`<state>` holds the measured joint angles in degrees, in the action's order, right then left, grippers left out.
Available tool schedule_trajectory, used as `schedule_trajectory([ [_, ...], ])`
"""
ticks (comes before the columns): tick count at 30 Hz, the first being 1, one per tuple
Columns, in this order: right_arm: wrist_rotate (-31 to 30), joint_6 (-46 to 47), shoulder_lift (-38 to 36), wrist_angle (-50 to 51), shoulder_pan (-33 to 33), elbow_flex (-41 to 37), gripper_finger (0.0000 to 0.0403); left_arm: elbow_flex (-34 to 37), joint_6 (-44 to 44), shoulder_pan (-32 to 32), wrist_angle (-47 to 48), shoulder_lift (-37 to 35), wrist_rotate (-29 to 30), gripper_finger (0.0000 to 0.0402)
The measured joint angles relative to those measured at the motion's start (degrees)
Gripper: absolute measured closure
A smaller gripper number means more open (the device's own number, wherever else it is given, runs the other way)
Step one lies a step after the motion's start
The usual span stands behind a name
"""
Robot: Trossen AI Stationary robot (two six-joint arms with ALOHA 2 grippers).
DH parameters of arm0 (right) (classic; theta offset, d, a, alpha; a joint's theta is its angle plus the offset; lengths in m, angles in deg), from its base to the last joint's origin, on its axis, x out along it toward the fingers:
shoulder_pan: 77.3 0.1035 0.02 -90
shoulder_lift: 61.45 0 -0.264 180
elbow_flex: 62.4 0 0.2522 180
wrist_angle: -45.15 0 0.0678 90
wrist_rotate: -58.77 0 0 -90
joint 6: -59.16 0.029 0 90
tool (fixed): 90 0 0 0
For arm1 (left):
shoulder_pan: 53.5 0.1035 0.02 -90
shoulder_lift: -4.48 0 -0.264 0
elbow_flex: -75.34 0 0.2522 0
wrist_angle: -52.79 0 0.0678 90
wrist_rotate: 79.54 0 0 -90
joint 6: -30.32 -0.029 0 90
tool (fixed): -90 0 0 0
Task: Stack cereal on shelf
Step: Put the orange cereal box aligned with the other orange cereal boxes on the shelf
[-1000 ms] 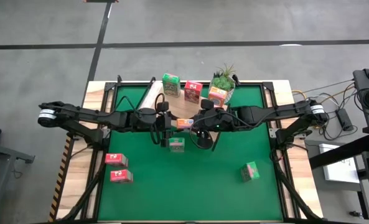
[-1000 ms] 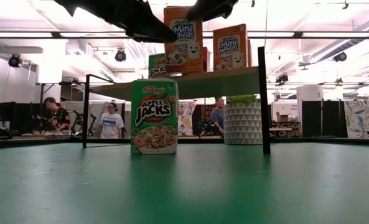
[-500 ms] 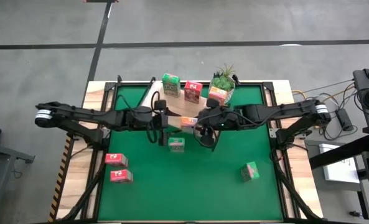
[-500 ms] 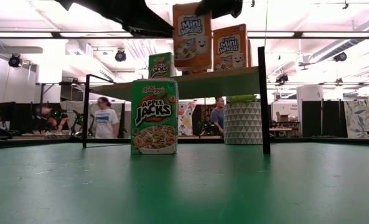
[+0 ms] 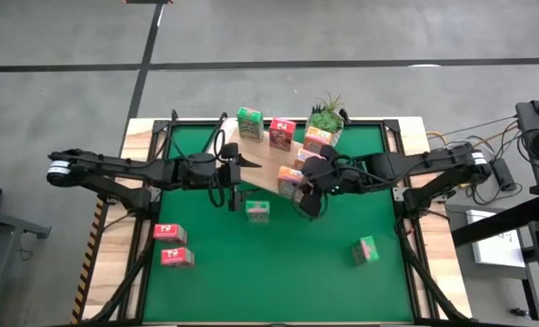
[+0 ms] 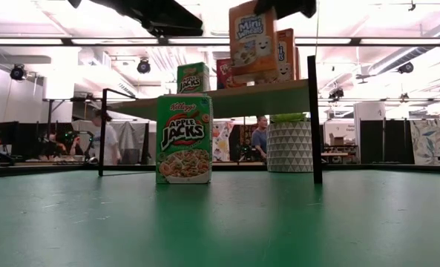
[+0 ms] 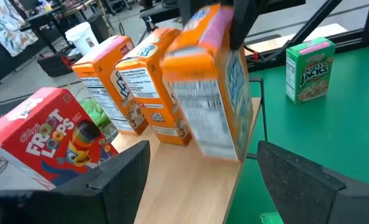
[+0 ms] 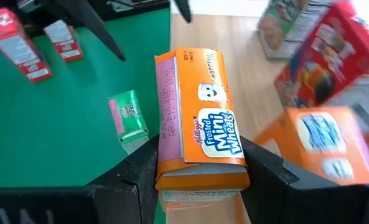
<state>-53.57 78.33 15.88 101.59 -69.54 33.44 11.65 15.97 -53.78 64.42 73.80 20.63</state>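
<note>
R gripper (image 8: 200,186) clamps orange Frosted Mini Wheats box (image 8: 200,118) over shelf (image 5: 267,163), beside 2 orange boxes (image 7: 140,87). L gripper (image 7: 203,174) wide open, empty; Apple Jacks box (image 6: 184,139) stands below.

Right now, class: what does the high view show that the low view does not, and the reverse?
Only the high view shows two pink-red boxes lying on the green mat and a tilted green box near the right arm.

Only the low view shows the box fronts: an upright Apple Jacks box standing on the mat, and people in the room behind.

Both show the right gripper holding the orange Mini-Wheats box over the shelf, and the left gripper nearby.
</note>
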Motion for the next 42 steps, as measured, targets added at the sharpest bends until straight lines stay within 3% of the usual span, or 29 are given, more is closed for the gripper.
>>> schedule_trajectory([
  [11,-13.48,7.43,-1.15,5.03,7.81,-0.97,0.0237,0.26,0.92,0.00,-1.31,0.72,-0.02,0.0123],
  [33,-13.69,4.20,-0.01,1.33,7.98,-4.37,0.0235,0.32,1.60,0.00,-2.96,1.75,-0.07,0.0123],
  [42,-13.71,3.80,0.00,1.33,7.98,-4.52,0.0185,0.35,1.60,0.00,-2.97,1.75,-0.09,0.0123],
])
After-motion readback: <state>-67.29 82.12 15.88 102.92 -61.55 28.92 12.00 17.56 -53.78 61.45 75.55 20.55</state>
